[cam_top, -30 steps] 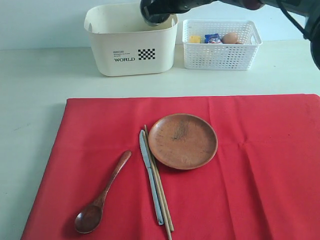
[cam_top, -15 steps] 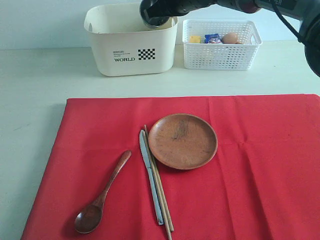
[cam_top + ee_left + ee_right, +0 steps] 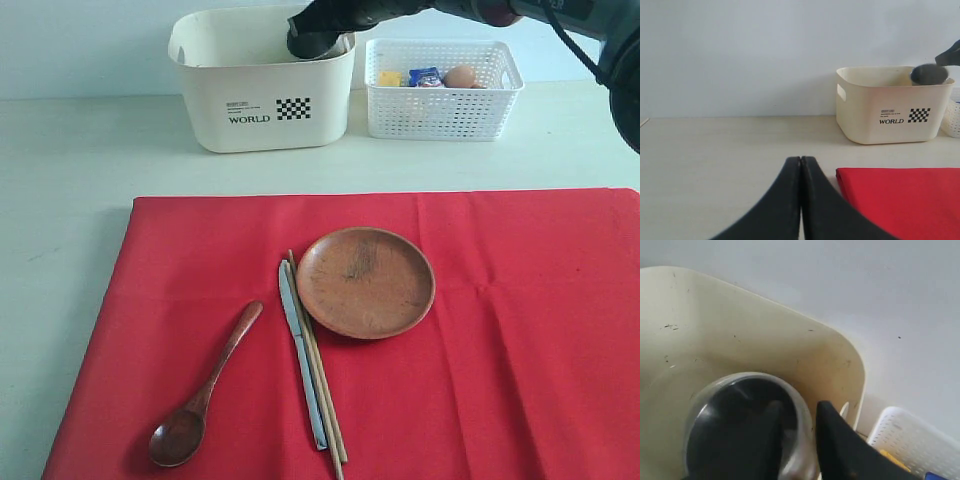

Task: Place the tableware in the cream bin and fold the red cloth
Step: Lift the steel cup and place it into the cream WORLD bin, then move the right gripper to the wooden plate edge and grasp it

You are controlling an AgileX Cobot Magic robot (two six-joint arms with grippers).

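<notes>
Bright, even light with soft shadows; the steel cup (image 3: 725, 425) is blurred close-up.

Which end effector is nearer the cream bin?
Right. The right end effector is over the opening of the cream bin, fingers astride the rim of the steel cup. The left end effector sits well short of it, above bare table beside the red cloth.

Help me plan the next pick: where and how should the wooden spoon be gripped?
Grip the wooden spoon at mid-handle, coming straight down and closing across its width: it lies flat on the red cloth, its slim handle clear of the knife.
</notes>
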